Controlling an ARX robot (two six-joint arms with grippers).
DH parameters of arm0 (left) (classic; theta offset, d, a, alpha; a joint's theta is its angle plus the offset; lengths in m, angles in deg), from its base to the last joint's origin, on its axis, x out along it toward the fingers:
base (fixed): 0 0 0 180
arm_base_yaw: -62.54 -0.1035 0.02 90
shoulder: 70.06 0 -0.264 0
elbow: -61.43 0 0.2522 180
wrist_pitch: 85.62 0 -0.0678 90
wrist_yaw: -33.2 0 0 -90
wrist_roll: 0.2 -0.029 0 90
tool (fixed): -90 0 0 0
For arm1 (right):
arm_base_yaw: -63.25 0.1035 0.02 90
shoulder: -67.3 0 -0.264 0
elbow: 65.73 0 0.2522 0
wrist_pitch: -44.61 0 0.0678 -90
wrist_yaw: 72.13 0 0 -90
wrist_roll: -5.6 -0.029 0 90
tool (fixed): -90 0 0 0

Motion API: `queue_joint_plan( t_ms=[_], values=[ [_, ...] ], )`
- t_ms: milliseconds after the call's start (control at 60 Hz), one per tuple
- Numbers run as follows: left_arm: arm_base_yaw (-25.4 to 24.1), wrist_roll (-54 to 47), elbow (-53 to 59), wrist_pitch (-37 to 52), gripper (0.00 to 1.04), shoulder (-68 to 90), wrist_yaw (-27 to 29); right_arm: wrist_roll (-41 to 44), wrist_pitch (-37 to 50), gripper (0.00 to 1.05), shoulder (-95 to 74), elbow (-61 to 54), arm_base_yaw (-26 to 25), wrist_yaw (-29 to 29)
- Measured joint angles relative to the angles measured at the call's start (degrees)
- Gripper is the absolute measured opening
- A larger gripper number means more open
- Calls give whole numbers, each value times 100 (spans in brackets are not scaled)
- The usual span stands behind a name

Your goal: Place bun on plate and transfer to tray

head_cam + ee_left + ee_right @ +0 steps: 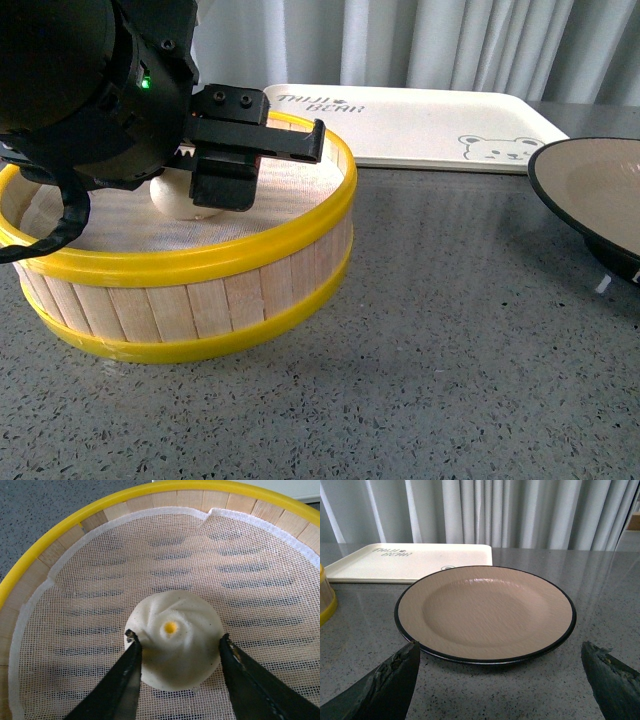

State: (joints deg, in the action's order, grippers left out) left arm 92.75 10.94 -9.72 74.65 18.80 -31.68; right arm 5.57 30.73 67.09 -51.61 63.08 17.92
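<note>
The white pleated bun (pixel 172 640) with a yellow dot on top lies on the mesh liner inside the yellow-rimmed steamer basket (pixel 250 250). My left gripper (pixel 177 642) is shut on the bun, one finger on each side. In the front view the bun (pixel 172 198) shows partly under the left arm. The tan plate (pixel 485 610) with a black rim sits on the counter just ahead of my open, empty right gripper (pixel 502 652); it shows at the right edge of the front view (pixel 590 190). The cream tray (pixel 420 125) with the bear face lies behind.
The steamer basket fills the left of the grey speckled counter (pixel 450 350). The tray also shows in the right wrist view (pixel 410 560), behind and left of the plate. Grey curtains hang at the back.
</note>
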Motion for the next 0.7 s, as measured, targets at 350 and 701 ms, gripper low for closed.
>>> queue_joint_plan(
  t_ms=[350,701],
  values=[
    [-13,223,17,2,4,9,-146,-2,0,96,0,0,0,0],
    [-74,264,13,-39,4,-103,-234,-2,0,96,0,0,0,0]
  ],
)
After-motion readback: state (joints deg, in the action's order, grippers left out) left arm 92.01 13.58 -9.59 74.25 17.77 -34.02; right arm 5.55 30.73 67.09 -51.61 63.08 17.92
